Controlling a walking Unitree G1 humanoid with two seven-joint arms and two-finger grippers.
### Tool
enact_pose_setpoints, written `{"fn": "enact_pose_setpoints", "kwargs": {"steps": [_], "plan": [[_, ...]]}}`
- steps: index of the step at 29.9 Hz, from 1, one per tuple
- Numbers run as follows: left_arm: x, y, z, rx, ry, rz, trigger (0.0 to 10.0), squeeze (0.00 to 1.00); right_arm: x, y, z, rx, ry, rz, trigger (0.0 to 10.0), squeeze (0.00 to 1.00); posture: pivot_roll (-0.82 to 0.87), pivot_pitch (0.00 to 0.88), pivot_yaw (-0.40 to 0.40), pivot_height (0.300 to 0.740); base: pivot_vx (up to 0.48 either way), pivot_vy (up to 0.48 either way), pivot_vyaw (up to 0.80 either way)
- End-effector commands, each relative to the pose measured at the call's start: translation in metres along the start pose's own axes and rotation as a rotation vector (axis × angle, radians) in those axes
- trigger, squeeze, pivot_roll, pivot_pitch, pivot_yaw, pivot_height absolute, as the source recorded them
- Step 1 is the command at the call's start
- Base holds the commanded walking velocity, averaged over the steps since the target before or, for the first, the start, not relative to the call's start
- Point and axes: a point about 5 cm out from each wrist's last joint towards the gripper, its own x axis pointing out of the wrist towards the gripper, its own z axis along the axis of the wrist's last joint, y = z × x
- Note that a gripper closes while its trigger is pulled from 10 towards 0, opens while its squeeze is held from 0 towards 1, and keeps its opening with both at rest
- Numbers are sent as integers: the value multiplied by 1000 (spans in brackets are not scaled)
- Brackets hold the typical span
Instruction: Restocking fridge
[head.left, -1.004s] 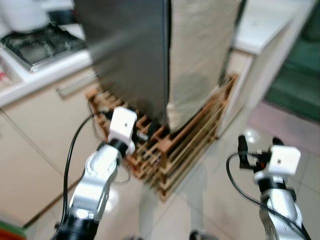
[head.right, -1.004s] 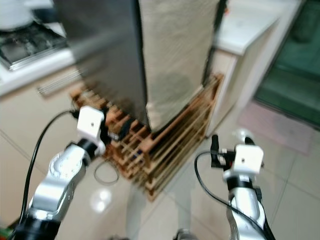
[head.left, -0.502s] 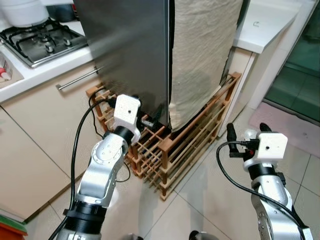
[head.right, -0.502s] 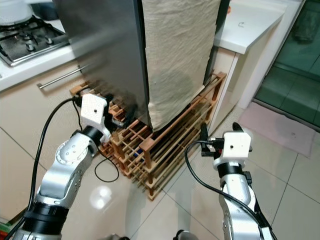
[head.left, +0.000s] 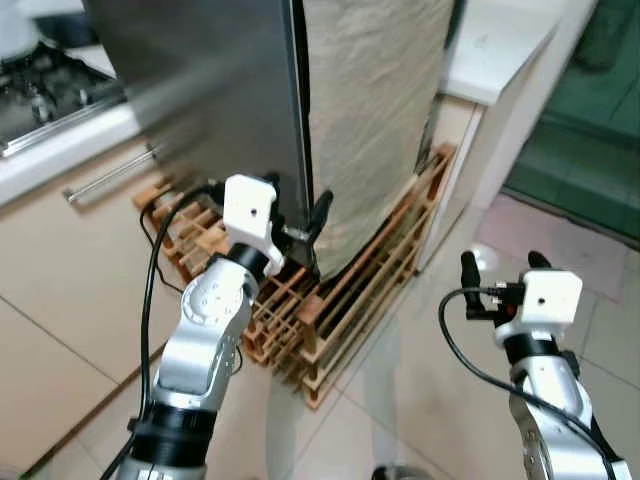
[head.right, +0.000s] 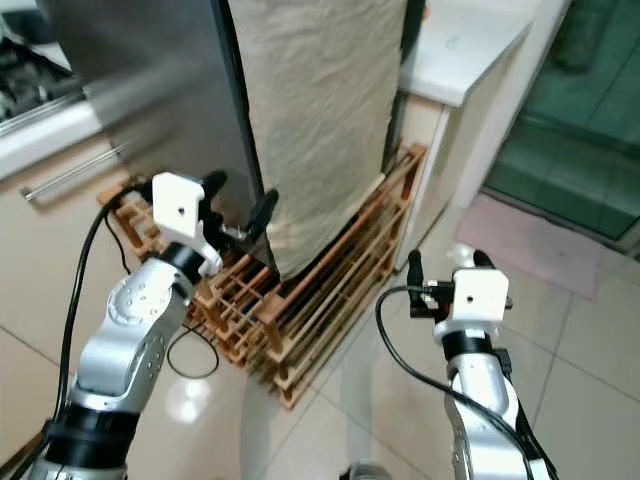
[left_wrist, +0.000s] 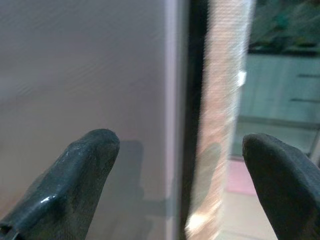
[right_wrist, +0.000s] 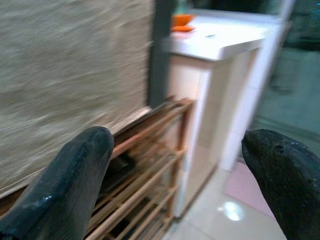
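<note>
The fridge (head.left: 210, 90) has a steel face, and a beige cloth (head.left: 370, 110) hangs down the side next to it. It stands on a wooden slatted rack (head.left: 350, 300). My left gripper (head.left: 297, 205) is open at the fridge's lower corner, its fingers either side of the dark seam (left_wrist: 192, 100) between steel and cloth. My right gripper (head.left: 500, 265) is open and holds nothing. It hovers over the floor to the right of the rack and points toward the rack (right_wrist: 150, 135).
A counter with a gas hob (head.left: 40, 80) and a cabinet handle (head.left: 110, 175) lie to the left. A white counter (head.left: 500, 50) stands right of the fridge, with something orange (right_wrist: 182, 20) on it. A black cable (head.left: 150, 300) hangs by my left arm. Tiled floor (head.left: 420, 400) spreads in front.
The camera has swung, shifting the scene leftward. My left gripper has risen from the rack level to the fridge's lower corner. The right gripper stays about where it was.
</note>
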Motion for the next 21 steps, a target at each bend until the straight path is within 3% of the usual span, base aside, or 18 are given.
{"fn": "enact_pose_setpoints", "kwargs": {"steps": [1,7,11,21], "plan": [[4,3,3,10,7,-7,10000,0,-1,1,-1,-9,-4,11,10000,0,-33,29,36,740,0,0,0],[27,1,20,0,-15,-59,10000,0,-1,2,-5,-11,7,19,10000,0,-36,19,37,740,0,0,0],[39,-12,26,12,-18,-137,10000,0,0,1,-6,0,14,10,10000,0,-38,13,37,740,0,0,0],[60,-28,27,35,21,-235,10000,0,-2,0,-5,-3,9,11,10000,0,-58,11,40,740,0,0,0]]}}
